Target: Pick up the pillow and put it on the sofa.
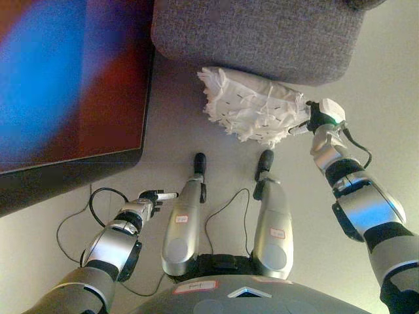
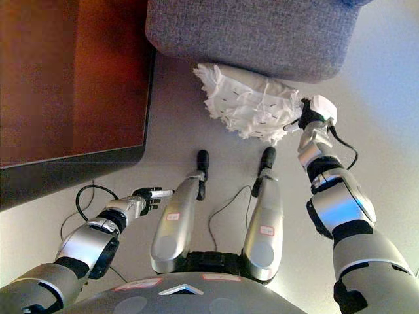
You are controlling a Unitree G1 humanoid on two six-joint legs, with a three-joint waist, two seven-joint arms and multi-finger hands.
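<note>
A white frilly pillow (image 1: 252,106) with small dark marks lies on the floor against the front of the grey sofa (image 1: 262,33). My right hand (image 1: 313,120) is at the pillow's right edge, touching it; its fingers are hidden against the cloth. My left hand (image 1: 154,196) hangs low at the left, away from the pillow, fingers relaxed and holding nothing. The pillow also shows in the right eye view (image 2: 249,103).
A dark wooden table (image 2: 72,78) with a dark edge stands at the left, close to the sofa's left corner. Pale floor (image 1: 386,98) lies to the right of the sofa and pillow.
</note>
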